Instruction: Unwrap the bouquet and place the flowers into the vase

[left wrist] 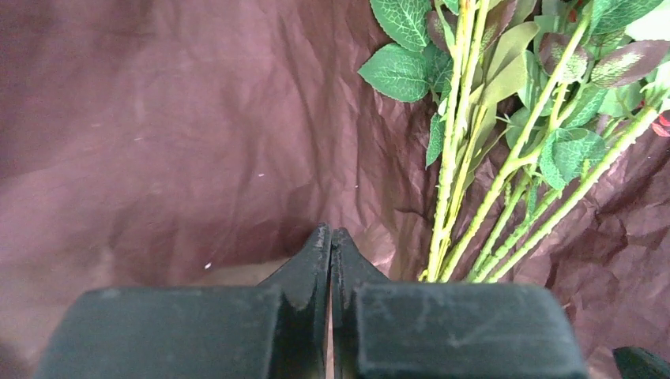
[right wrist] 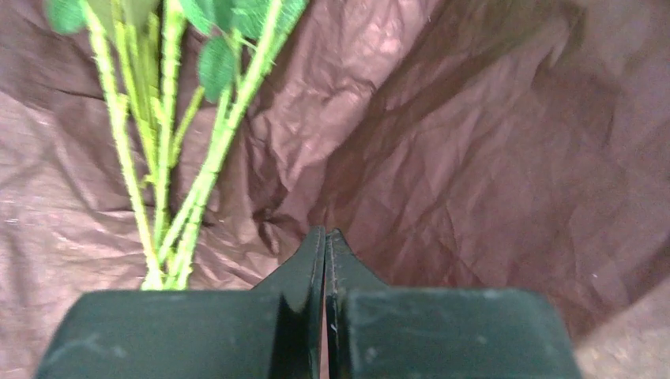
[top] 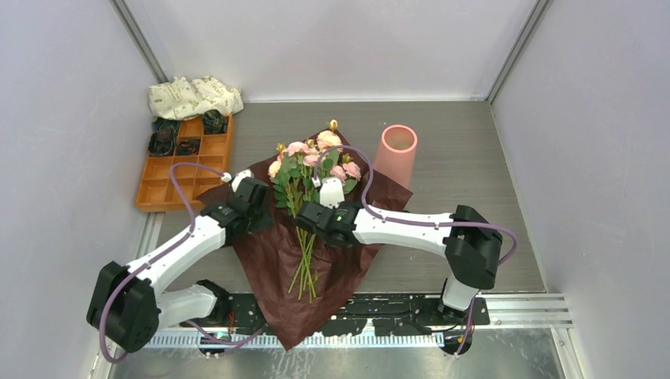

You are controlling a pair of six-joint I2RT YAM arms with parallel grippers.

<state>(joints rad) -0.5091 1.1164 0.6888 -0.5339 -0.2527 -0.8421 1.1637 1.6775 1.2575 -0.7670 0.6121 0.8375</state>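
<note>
maroon paper (top: 340, 268) spread open mid-table (top: 474, 158), one corner over the near edge. flowers (top: 304, 170) lie on it - blooms toward the far edge, stems toward the near one. vase (top: 397, 154) upright near the far right corner, by the paper's edge. left gripper (left wrist: 330, 237) and right gripper (right wrist: 325, 237) - jaws closed, tips over the paper either side of the stems; can't tell if a fold is pinched.

Left claw (left wrist: 330, 234), right claw (right wrist: 325, 234): tips together, possibly empty.
</note>
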